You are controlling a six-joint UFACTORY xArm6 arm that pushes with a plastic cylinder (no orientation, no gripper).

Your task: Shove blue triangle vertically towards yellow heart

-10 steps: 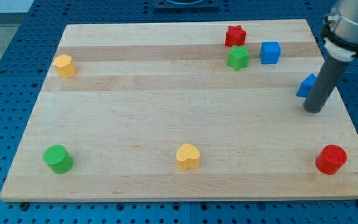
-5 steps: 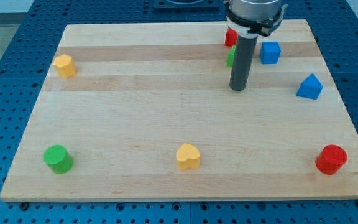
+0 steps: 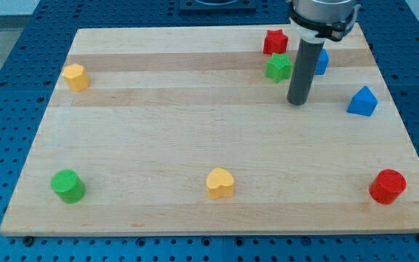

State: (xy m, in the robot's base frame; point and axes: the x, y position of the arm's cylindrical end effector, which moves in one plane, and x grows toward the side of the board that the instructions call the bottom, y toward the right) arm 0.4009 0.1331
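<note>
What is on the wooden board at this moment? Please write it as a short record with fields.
tip: my tip rests on the wooden board, apart from every block
blue triangle block: to the view's right of the tip
yellow heart block: near the view's bottom edge
green star block: just to the view's left of the rod
blue cube block: partly hidden behind the rod
red star block: at the view's top

Pale wooden surface (image 3: 195, 138) made of lengthwise planks, grain visible; it lies on a blue perforated base (image 3: 6, 87) with regular rows of holes, exposed on all sides; lighting even, soft shadows only.
</note>
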